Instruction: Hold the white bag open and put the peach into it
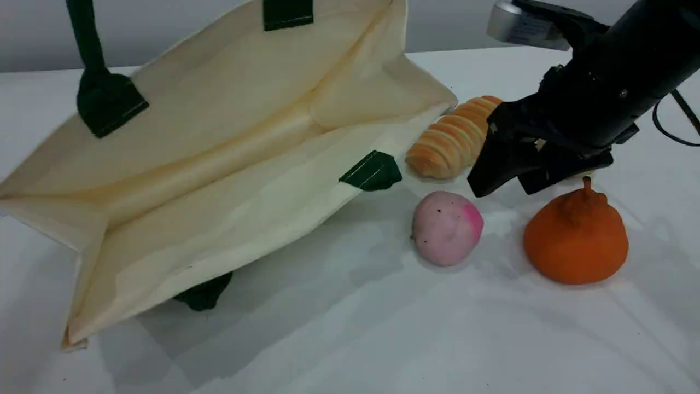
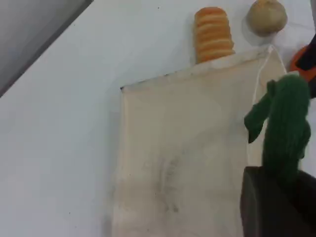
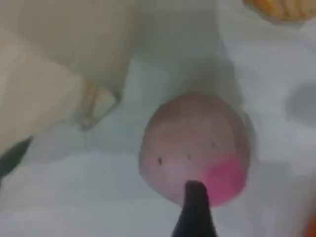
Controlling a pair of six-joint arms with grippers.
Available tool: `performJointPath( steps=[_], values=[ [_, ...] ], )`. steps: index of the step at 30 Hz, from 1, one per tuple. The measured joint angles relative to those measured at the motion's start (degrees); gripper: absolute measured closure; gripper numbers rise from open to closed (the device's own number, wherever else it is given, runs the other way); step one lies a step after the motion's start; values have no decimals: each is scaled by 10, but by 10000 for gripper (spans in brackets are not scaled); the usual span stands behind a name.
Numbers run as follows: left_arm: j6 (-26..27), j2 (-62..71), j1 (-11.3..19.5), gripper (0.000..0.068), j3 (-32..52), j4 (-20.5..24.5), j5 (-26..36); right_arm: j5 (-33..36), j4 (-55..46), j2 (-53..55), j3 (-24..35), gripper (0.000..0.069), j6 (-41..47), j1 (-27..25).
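Note:
The white bag (image 1: 219, 164) lies on its side with its mouth gaping toward the camera. Its upper side is lifted by a dark green rope handle (image 1: 87, 44) that runs taut out of the top edge. In the left wrist view that handle (image 2: 286, 118) rises from my left gripper's black fingertip (image 2: 269, 202), which is shut on it above the bag's cloth (image 2: 182, 148). The peach (image 1: 445, 227) rests on the table just right of the bag's mouth. My right gripper (image 1: 503, 186) hangs open just above and right of the peach (image 3: 195, 145), one fingertip (image 3: 195, 212) over its magenta patch.
An orange stemmed fruit (image 1: 575, 241) sits right of the peach, under the right arm. A ridged bread roll (image 1: 454, 139) lies behind the peach against the bag's edge. A beige potato (image 2: 266, 17) shows right of the roll (image 2: 213, 32), mostly hidden behind the right gripper. White table stretches in front.

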Motion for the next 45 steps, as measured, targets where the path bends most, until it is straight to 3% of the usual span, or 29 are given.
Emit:
performJointPath(
  steps=[9, 28, 45],
  values=[
    [0, 0, 0, 576, 0, 0, 0, -6, 20, 23, 0, 151, -8, 33],
    [0, 0, 0, 576, 0, 0, 0, -65, 50, 29, 0, 134, -19, 34],
    [0, 0, 0, 576, 0, 2, 0, -44, 130, 69, 0, 134, -72, 34]
  ],
)
